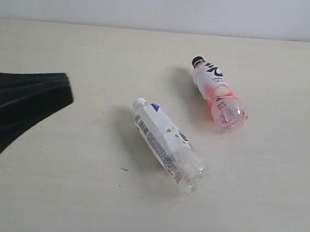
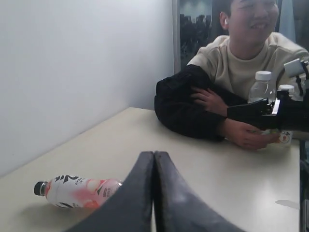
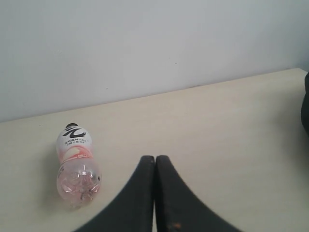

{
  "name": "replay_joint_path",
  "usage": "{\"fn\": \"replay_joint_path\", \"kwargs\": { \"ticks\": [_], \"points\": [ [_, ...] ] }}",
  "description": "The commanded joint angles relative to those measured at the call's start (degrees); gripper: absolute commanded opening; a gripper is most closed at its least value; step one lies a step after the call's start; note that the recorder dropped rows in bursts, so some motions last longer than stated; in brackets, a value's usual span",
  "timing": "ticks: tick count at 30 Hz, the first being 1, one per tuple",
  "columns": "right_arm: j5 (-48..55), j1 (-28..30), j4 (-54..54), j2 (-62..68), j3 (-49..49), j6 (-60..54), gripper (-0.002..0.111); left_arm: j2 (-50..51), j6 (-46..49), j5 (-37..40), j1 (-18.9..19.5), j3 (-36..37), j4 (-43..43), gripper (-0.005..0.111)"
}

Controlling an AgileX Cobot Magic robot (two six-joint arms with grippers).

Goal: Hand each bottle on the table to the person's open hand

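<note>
Exterior view: the left gripper (image 1: 62, 91), black, is reaching in from the left edge with its fingers pressed together and gripping nothing. The white-labelled bottle (image 1: 168, 145) is lying on its side near the middle of the table (image 1: 51, 194), apart from the gripper, with bare tabletop between them. The pink bottle (image 1: 219, 95), black-capped, is lying farther right and farther back, near the first bottle but not touching it.

Left wrist view: the fingers are meeting in a closed seam. The pink bottle is lying ahead of them, its cap pointing towards the wall (image 2: 72, 72). Across the table a person (image 2: 246, 53) is sitting, and the person's hand (image 2: 246, 134) is resting on the surface. Two white-capped bottles (image 2: 262, 87) are standing upright beside it, partly hidden by a black arm (image 2: 289, 113).

Right wrist view: the right gripper (image 3: 154, 162) is also showing its fingers together, empty. The pink bottle is lying ahead, base towards the camera, on pale beige matte tabletop meeting a plain white wall.
</note>
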State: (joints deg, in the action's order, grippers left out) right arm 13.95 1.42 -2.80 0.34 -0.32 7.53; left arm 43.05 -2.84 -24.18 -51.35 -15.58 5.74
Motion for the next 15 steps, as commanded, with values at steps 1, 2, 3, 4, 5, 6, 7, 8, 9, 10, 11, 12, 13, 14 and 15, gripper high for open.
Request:
{"fn": "replay_joint_path", "kwargs": {
  "ticks": [1,2,3,4,5,6,7,8,9,10,11,12,13,14,15],
  "points": [
    [-0.3,-0.1,-0.1,-0.3,0.3,0.1,0.001,-7.6,-2.3,-0.8,-0.1,5.5,-0.6,0.0],
    [-0.3,-0.1,-0.1,-0.3,0.3,0.1,0.001,-9.4,-2.3,-0.9,-0.1,7.1,-0.6,0.0],
    [-0.3,-0.1,-0.1,-0.3,0.3,0.1,0.001,-11.3,-2.3,-1.0,-0.1,8.7,-0.6,0.0],
    [-0.3,-0.1,-0.1,-0.3,0.3,0.1,0.001,-12.8,-2.2,-1.0,-0.1,10.0,-0.6,0.0],
    [-0.3,-0.1,-0.1,-0.3,0.3,0.1,0.001,-15.1,-2.1,-1.0,-0.1,12.0,-0.6,0.0],
    [-0.3,-0.1,-0.1,-0.3,0.3,0.1,0.001,-16.6,-2.1,-1.2,-0.1,13.4,-0.6,0.0],
    [-0.3,-0.1,-0.1,-0.3,0.3,0.1,0.001,-18.0,-2.1,-1.4,-0.1,15.0,-0.6,0.0],
    [-0.3,-0.1,-0.1,-0.3,0.3,0.1,0.001,-20.1,-2.4,-2.2,-0.1,15.6,-0.6,0.0],
    [-0.3,-0.1,-0.1,-0.3,0.3,0.1,0.001,-21.5,-2.5,-2.2,-0.1,15.6,-0.6,0.0],
    [-0.3,-0.1,-0.1,-0.3,0.3,0.1,0.001,-22.8,-2.5,0.7,-0.1,15.6,-0.6,0.0],
    [-0.3,-0.1,-0.1,-0.3,0.3,0.1,0.001,-24.5,-2.5,2.7,-0.1,15.6,-0.6,0.0],
    [-0.3,-0.1,-0.1,-0.3,0.3,0.1,0.001,-25.5,-2.4,3.0,-0.1,15.6,-0.6,0.0],
    [-0.3,-0.1,-0.1,-0.3,0.3,0.1,0.001,-26.5,-2.1,3.5,0.0,15.6,-0.6,0.0],
    [-0.3,-0.1,-0.1,-0.3,0.3,0.1,0.001,-27.4,-2.0,3.5,0.0,15.6,-0.6,0.0],
    [-0.3,-0.1,-0.1,-0.3,0.3,0.1,0.001,-28.1,-1.6,3.5,0.0,15.6,-0.6,0.0]
  ]
}}
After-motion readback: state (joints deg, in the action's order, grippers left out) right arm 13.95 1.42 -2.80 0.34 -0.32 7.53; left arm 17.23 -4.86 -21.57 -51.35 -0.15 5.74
